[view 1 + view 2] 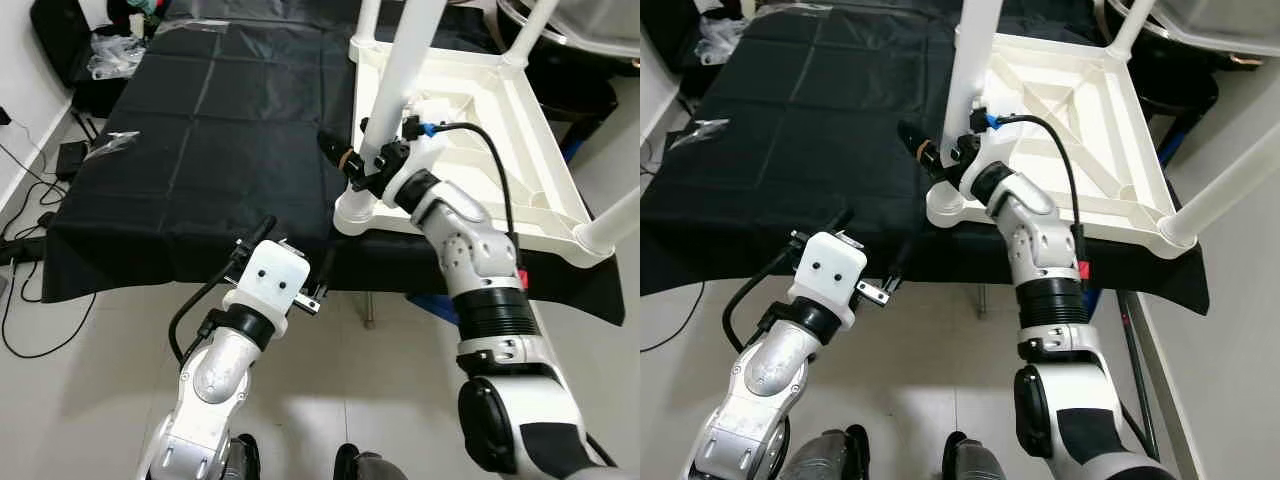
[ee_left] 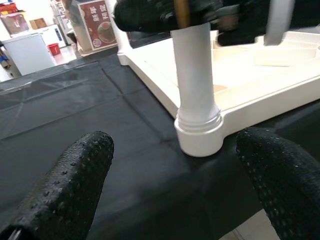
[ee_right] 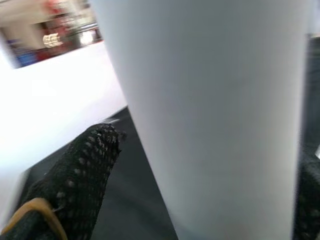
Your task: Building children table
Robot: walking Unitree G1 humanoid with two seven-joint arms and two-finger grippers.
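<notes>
On the black cloth-covered surface (image 1: 200,150) sits the upside-down white plastic kids' table (image 1: 500,130), w/ its round white legs pointing up. Right end effector (image 1: 352,165) is open around the near-corner white tube leg (image 1: 400,80), just above the socket, black fingers (image 3: 80,175) on either side of it. Left end effector (image 2: 175,185) hangs at the surface's front edge, near that same corner but not touching, fingers spread wide w/ nothing between them. Crumpled clear plastic bag (image 1: 112,55) at the far left of the cloth.
</notes>
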